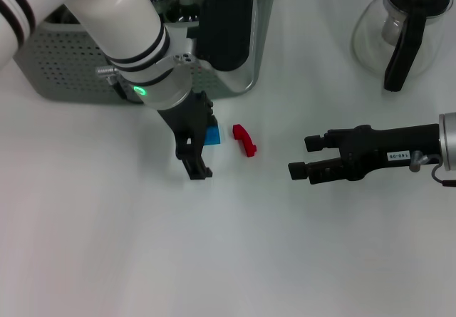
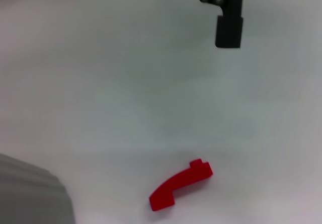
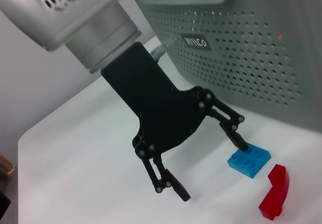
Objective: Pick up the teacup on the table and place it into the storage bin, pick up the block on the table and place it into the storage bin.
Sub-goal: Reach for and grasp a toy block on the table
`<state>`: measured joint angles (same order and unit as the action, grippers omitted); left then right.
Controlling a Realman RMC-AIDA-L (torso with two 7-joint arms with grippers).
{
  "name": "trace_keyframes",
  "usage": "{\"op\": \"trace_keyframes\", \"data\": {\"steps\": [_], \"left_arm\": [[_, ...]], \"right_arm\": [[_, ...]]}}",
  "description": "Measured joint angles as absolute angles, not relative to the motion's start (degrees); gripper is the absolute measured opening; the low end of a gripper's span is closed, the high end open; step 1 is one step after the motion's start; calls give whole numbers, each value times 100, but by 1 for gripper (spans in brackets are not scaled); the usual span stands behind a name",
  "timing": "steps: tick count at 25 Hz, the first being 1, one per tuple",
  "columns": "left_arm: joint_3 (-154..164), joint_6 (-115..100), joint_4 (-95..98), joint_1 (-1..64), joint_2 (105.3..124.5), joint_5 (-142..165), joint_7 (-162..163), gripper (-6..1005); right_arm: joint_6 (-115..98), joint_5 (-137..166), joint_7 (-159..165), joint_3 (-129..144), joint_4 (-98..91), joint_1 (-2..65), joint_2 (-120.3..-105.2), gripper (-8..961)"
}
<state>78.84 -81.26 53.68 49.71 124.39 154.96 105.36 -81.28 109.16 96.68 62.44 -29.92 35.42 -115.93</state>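
Note:
The grey-green perforated storage bin [image 1: 64,64] stands at the back left; its black label shows in the right wrist view [image 3: 195,43]. A flat blue block [image 1: 213,136] and a curved red block [image 1: 244,140] lie on the white table in front of it. My left gripper [image 1: 205,149] is open and low over the table, with one fingertip [image 3: 240,142] right beside the blue block [image 3: 249,158] and the other toward the front. My right gripper [image 1: 299,157] is open and empty to the right of the red block [image 3: 274,191]. I see no teacup on the table.
A clear glass pitcher [image 1: 402,28] with a black handle stands at the back right. The left wrist view shows the red block [image 2: 178,186] and, farther off, one finger [image 2: 229,30] of the right gripper. Bare white table lies in front.

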Motion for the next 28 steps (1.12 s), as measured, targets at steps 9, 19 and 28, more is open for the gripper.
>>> {"op": "trace_keyframes", "data": {"steps": [9, 19, 28], "left_arm": [[7913, -7663, 5226, 4983, 12433, 15554, 10754, 818], [8011, -7317, 4914, 5035, 12427, 15631, 10743, 804], [8143, -7271, 4891, 5048, 12439, 15681, 10775, 783]], "right_arm": [[-8099, 10916, 9668, 6240, -3006, 3549, -11593, 901], [-8020, 10916, 9612, 6231, -2983, 3561, -11602, 900], [-8004, 10916, 9595, 6231, -2990, 3545, -11611, 900]]}}
